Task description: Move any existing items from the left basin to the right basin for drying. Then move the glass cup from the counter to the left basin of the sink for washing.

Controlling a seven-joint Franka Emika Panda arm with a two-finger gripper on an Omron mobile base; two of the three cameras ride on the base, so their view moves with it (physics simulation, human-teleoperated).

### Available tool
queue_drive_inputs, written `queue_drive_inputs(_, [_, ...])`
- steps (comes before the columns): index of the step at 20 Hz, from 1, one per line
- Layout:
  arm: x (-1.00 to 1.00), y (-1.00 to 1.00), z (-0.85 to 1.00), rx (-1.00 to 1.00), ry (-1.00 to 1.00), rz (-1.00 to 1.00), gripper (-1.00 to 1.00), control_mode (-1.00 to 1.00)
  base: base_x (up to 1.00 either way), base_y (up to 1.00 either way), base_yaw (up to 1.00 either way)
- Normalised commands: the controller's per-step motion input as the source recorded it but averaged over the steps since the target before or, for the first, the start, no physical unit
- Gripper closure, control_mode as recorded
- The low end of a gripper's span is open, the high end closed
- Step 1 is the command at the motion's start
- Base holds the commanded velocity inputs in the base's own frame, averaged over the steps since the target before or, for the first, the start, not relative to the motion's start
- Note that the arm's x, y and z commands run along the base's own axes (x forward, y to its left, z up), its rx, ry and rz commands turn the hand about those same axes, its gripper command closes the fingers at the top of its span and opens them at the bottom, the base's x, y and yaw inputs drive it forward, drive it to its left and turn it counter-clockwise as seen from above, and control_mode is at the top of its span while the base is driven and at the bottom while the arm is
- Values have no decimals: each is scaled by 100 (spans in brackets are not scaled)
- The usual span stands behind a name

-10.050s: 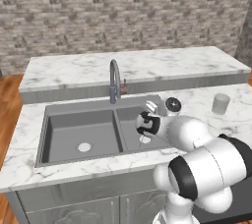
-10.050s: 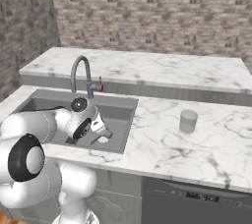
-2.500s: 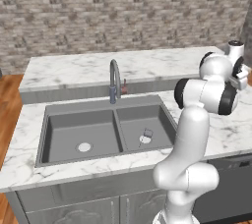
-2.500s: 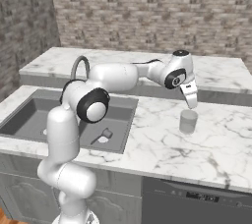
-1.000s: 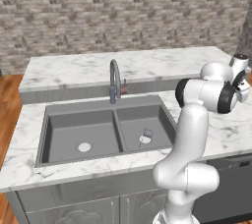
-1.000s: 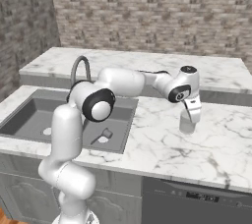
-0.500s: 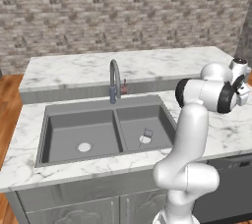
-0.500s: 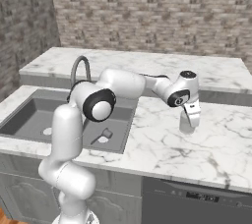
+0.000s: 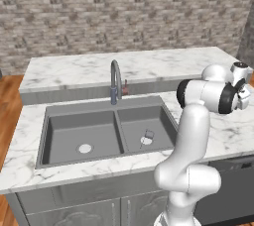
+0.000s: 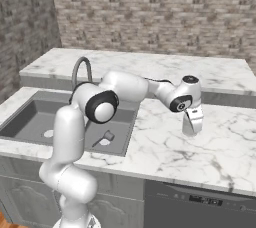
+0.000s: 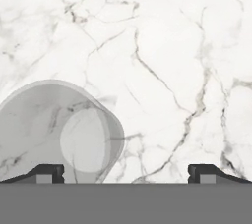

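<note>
Glass cup [image 11: 59,134] standing upright on the marble counter [image 10: 165,147], out on the right part, well away from the sink [image 9: 106,133] and about midway between the front and back edges. Gripper [image 10: 192,124] hanging right over it, pointing down, jaws wide apart and holding nothing, spread so the cup can fit between. Cup sitting off toward one finger, not in the middle yet. Small item [image 9: 148,134] lying in the right basin by the drain, put there to dry. Left basin bare, ready for the cup.
</note>
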Motion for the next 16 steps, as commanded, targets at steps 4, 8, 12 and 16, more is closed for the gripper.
queue_drive_inputs(4, [0,-5,-12,0,0,0,-100,-100,0,0,0])
queue_drive_inputs(8, [1,-8,-9,0,0,0,-100,-100,0,0,0])
queue_drive_inputs(12, [7,-9,-3,0,0,0,-100,-100,0,0,0])
queue_drive_inputs(16, [9,-10,-1,0,0,0,-100,-100,0,0,0])
